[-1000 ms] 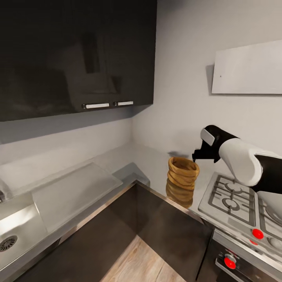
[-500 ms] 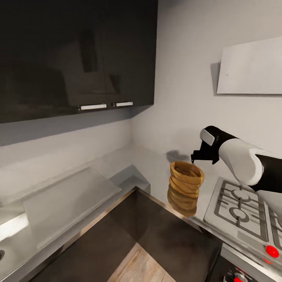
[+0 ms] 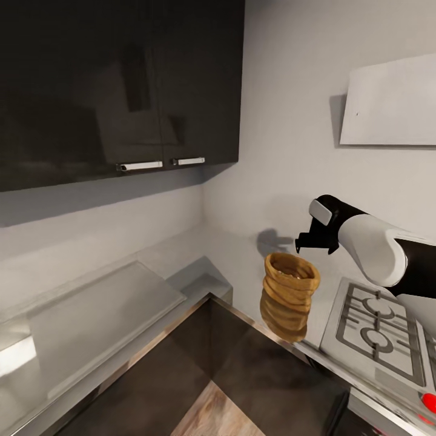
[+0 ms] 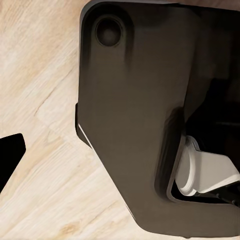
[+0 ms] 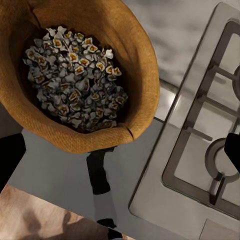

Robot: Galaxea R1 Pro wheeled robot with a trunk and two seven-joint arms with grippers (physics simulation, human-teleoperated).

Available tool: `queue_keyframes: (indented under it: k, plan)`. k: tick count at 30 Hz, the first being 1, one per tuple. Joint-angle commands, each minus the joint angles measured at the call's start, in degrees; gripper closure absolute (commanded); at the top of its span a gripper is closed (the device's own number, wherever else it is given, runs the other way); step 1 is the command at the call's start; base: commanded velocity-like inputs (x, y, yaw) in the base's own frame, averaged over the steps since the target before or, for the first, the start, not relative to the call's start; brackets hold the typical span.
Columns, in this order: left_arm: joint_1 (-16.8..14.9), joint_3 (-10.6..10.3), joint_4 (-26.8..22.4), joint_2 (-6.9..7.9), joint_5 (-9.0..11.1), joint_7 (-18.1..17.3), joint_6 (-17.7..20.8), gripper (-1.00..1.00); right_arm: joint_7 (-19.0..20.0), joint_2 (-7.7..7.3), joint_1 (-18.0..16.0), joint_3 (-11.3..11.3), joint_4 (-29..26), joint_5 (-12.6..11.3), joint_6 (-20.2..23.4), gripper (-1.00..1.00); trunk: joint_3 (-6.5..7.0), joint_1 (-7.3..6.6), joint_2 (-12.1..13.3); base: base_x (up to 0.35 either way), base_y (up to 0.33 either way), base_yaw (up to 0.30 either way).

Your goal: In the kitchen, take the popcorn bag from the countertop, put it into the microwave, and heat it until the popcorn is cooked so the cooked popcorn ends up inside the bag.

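Status: popcorn bag [image 3: 289,295] sits upright on the countertop [image 3: 181,254], close to the front edge, just beside the gas hob [image 3: 378,330]. My right gripper [image 3: 315,241] hangs above and slightly behind the bag's rolled rim, not touching it. Right wrist cam looks straight down into the bag [image 5: 85,75]: popcorn [image 5: 75,75] is a heap of small pale kernels with orange centres; whether that counts as raw or popped I can't say from here. Right pincer state: dark finger tips sit at opposite edges of the wrist view with nothing between them, so I read it as spread wide and empty. Left gripper: wrist cam shows part of the robot's dark body [image 4: 145,115] over wooden floor [image 4: 45,150], plus one dark tip at the frame edge; can't tell whether it's spread or closed. Progress: basically at the start. Bag not grasped, not lifted. Microwave isn't in frame, so no info on its door. Remaining: descend, pinch the bag wall or rim, lift, carry to the microwave, load, shut the door, run the heat. Risk as I judge it: the sack looks soft, so a rim pinch may fold it and tip kernels out.
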Motion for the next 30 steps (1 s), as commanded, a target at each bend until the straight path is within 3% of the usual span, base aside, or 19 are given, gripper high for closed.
queue_keyframes:
  k: [1,11,30]
  plan:
    - [-0.01,0.41,-0.05,-0.02,0.04,0.02,0.01,-1.00,-0.59,-0.03,-0.06,-0.50,0.00,-0.19,0.03,-1.00,-0.17,0.03,-0.10,0.000,0.000,0.000]
    - [-0.01,0.43,-0.05,-0.02,0.04,0.02,-0.02,-1.00,-0.59,-0.05,-0.06,-0.46,-0.01,-0.19,0.01,-1.00,-0.64,0.03,-0.10,0.157,-0.145,-0.006]
    - [-0.01,0.43,-0.05,-0.02,0.04,0.02,0.02,-1.00,-0.55,0.01,-0.06,-0.46,0.02,-0.19,-0.06,-1.00,-2.19,0.03,-0.10,0.005,-0.005,-0.074]
